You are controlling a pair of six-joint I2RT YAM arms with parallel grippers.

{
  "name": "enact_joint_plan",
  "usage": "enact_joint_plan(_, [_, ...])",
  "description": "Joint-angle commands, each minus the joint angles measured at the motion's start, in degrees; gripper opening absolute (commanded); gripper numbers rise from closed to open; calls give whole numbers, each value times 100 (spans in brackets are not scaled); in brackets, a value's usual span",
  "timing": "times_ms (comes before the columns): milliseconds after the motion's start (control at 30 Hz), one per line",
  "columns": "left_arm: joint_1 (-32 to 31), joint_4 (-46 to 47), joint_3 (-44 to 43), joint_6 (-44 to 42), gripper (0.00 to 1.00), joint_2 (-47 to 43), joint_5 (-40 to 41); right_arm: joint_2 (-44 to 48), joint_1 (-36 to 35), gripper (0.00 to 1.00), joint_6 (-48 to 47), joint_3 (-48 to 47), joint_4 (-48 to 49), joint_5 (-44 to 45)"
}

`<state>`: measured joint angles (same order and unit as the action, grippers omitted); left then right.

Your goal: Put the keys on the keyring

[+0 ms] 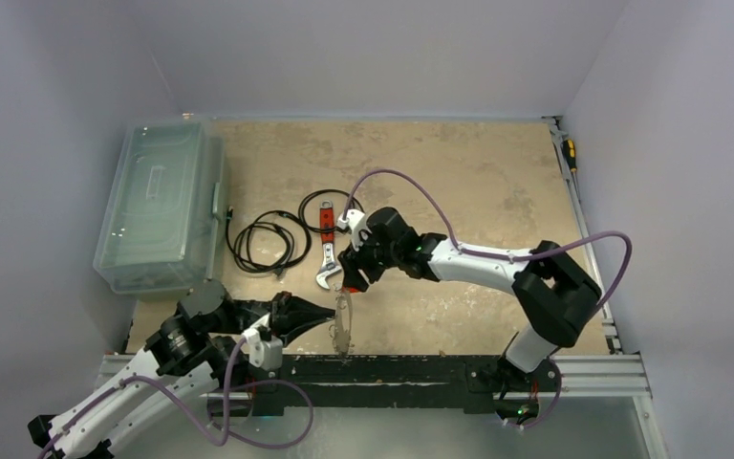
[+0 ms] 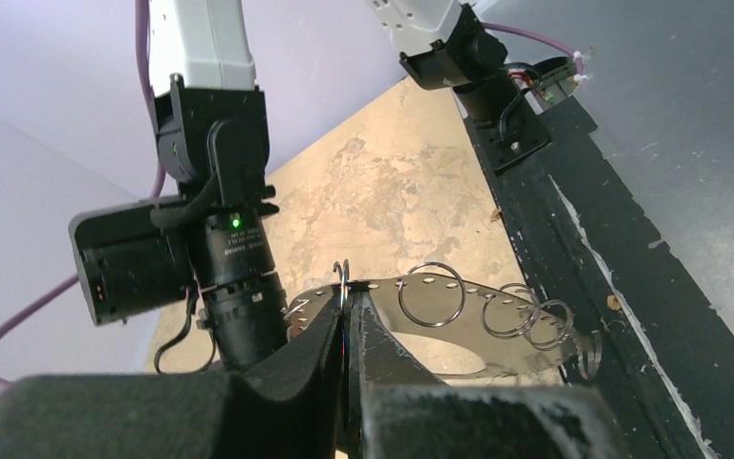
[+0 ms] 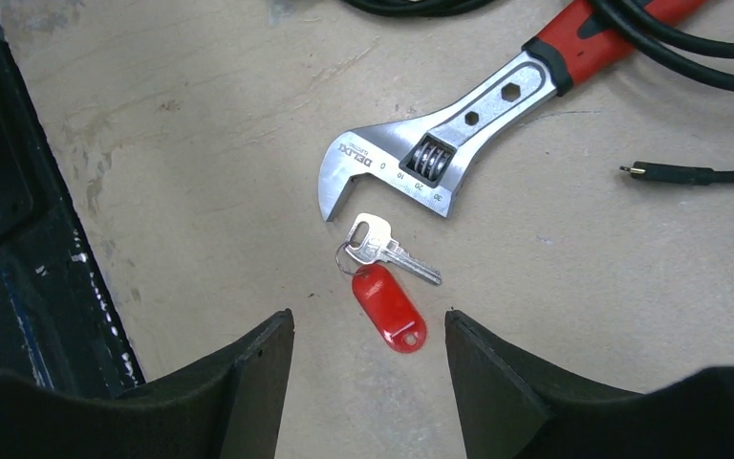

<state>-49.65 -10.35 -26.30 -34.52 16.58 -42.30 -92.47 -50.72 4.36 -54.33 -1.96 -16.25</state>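
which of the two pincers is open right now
The right pincer: its jaws stand wide apart above the red-tagged key, while the left pincer is pinched shut on the silvery keyring.

The key is shiny metal, its tag glossy red plastic.

I see a mottled tan table with a red-handled adjustable wrench lying flat on it. Just beside the wrench's head lies a silvery key with a red tag. Black coiled cables cross the wrench's handle. Beyond them, well apart from the wrench, sits a clear lidded bin.
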Motion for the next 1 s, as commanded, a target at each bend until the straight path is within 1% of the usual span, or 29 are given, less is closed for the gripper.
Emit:
enact_joint_plan(0, [-34, 229, -42, 58, 0, -145, -426, -202, 9, 63, -179, -252, 177, -316])
enact_joint_plan(167, [-29, 152, -36, 95, 0, -298, -514, -548, 9, 65, -32, -300, 451, 16])
enact_joint_plan(333, [-27, 145, -18, 80, 0, -381, -469, -859, -84, 58, 164, -384, 576, 447])
enact_joint_plan(533, [-28, 215, 43, 104, 0, -474, -421, -1077, -327, 57, 234, -448, 673, 577])
enact_joint_plan(700, [-27, 335, 155, 239, 0, -676, -327, -1241, -351, 52, 373, -395, 684, 860])
enact_joint_plan(833, [-27, 365, 185, 287, 0, -750, -305, -1164, -351, 44, 601, -160, 813, 1184])
enact_joint_plan(967, [-27, 386, 180, 305, 0, -722, -333, -1150, -351, 41, 724, -3, 781, 1478])
